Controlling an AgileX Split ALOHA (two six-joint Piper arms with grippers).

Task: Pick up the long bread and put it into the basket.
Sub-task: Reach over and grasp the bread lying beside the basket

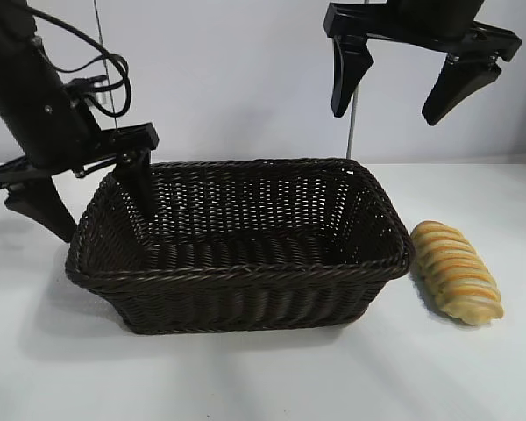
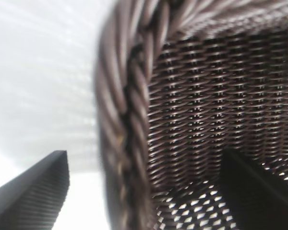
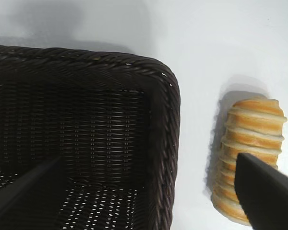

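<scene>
lab test bench, bare white table point(image 1: 245, 377), plain pale wall point(image 1: 228, 79), two robot arms

The large rectangular dark brown woven wicker basket point(image 1: 237, 246) sits on the white bench point(image 1: 263, 377) at the centre of the frame, slightly left of the middle. The elongated golden-yellow ridged loaf point(image 1: 456, 272) lies on the bench just beside the basket's right end, outside it, near the lower right of the frame. The left black claw point(image 1: 92, 197) stands at the basket's left end, one finger inside the wall and one outside, straddling the rim. The right black claw point(image 1: 401, 92) hangs at the upper right, above the basket's right end and the loaf, well apart from both.
</scene>
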